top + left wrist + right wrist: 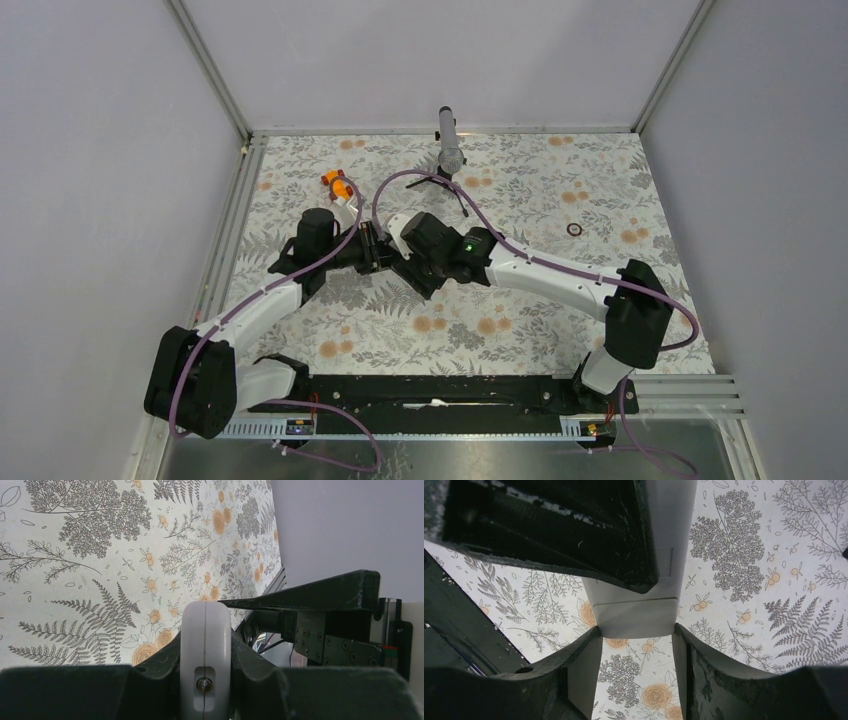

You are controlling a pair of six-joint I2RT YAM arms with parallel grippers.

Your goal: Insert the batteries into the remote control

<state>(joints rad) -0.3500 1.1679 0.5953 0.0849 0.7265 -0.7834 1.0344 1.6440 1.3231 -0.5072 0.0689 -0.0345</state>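
Note:
The white remote control (205,645) stands edge-on between the black fingers of my left gripper (205,652), which is shut on it above the flowered mat. From the right wrist, the remote control (634,612) shows a flat white face with a seam across it. Its end sits between the tips of my right gripper (636,632), and both tips touch its corners. My left gripper's black finger (574,530) covers the remote's upper part. Seen from above, my left gripper (372,246) and my right gripper (398,258) meet mid-table. The batteries are out of view.
A chunky orange toy piece (338,183) lies at the back left of the mat. A grey cylinder on a small tripod (450,145) stands at the back centre. A small dark ring (574,228) lies to the right. A black rail (450,385) runs along the near edge.

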